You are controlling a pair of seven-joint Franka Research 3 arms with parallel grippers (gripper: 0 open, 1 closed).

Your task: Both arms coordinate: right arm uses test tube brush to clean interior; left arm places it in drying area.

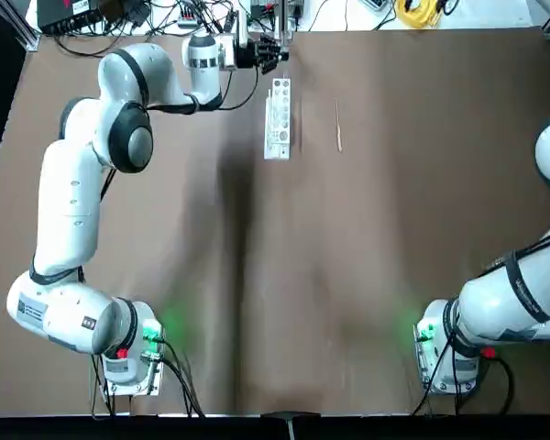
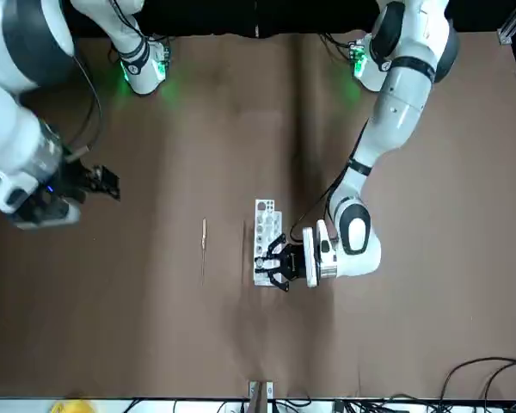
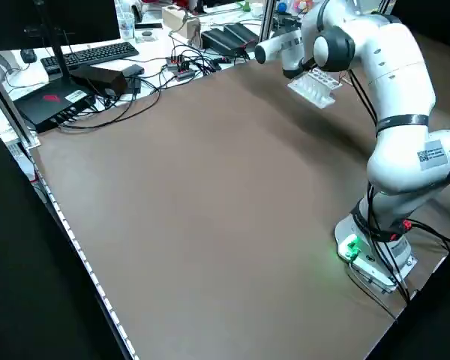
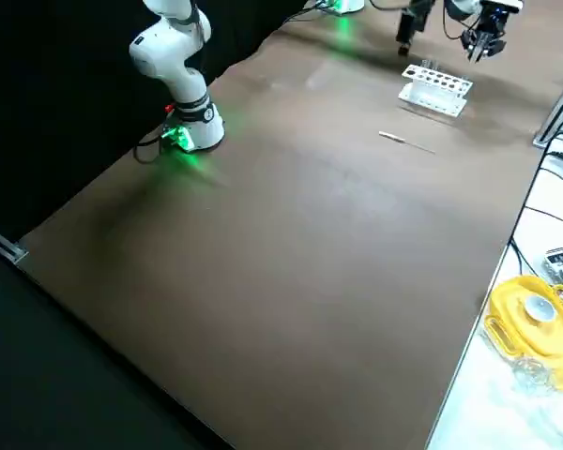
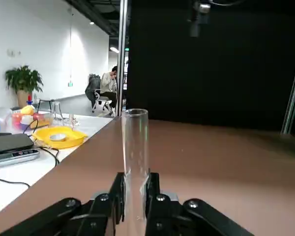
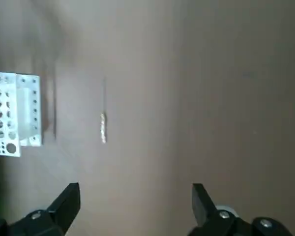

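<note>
Gripping a clear test tube (image 5: 135,167), the left hand (image 5: 135,182) holds it upright between its fingers, near the end of the white rack (image 1: 278,119) farthest from the arm bases. Over to the right hand (image 6: 136,186) now: fingers spread wide, nothing between them, and the test tube brush (image 6: 103,125) is well apart from it, lying flat on the brown table (image 4: 263,281). That thin brush sits between the right hand and the rack, touching neither, roughly alongside the rack's long side. Past the table's edge, there's a yellow tray (image 4: 535,328) with a small white dish (image 4: 540,307) in it, and farther back a seated person (image 5: 108,86) and a potted plant (image 5: 23,81).
</note>
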